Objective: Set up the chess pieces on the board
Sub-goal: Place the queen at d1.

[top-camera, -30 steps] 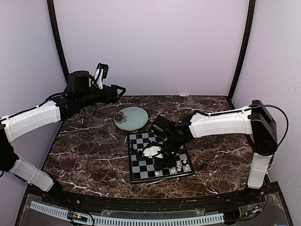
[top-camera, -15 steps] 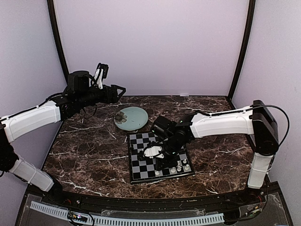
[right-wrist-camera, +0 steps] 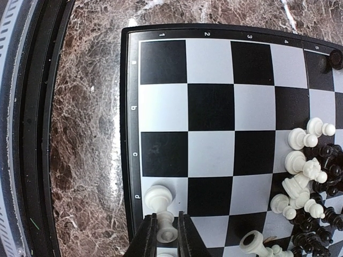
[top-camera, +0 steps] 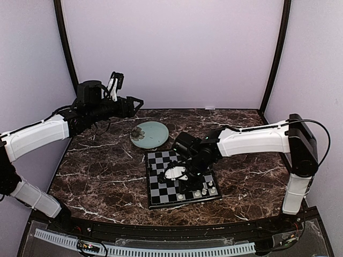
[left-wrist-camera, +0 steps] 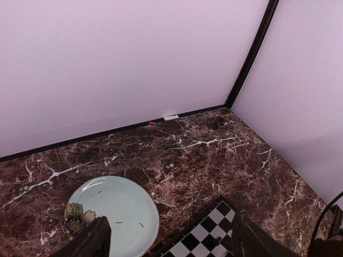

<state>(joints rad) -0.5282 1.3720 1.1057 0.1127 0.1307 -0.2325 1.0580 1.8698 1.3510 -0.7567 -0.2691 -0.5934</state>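
The chequered board (top-camera: pixel 161 188) lies in the middle of the table. My right gripper (right-wrist-camera: pixel 167 235) is low over the board's near edge (top-camera: pixel 186 181) and is shut on a small cream-white chess piece (right-wrist-camera: pixel 167 229). Another white piece (right-wrist-camera: pixel 158 198) stands on the edge square beside it. A heap of white and black pieces (right-wrist-camera: pixel 313 184) lies further in on the board. A few white pieces (top-camera: pixel 204 190) stand along the board's near right edge. My left gripper (top-camera: pixel 134 103) is open and empty, raised above the table's far left. Its fingers (left-wrist-camera: pixel 94 241) frame the plate and a board corner (left-wrist-camera: pixel 217 233).
A round pale green plate (top-camera: pixel 149 134) with a flower print and small dark bits sits just beyond the board; it also shows in the left wrist view (left-wrist-camera: pixel 115 214). A lone black piece (right-wrist-camera: pixel 336 58) stands by the board's left edge, about midway along. The table's black front rail (right-wrist-camera: pixel 32 134) runs alongside.
The right arm has barely shifted over the board, still holding the white piece. The left arm has not moved.
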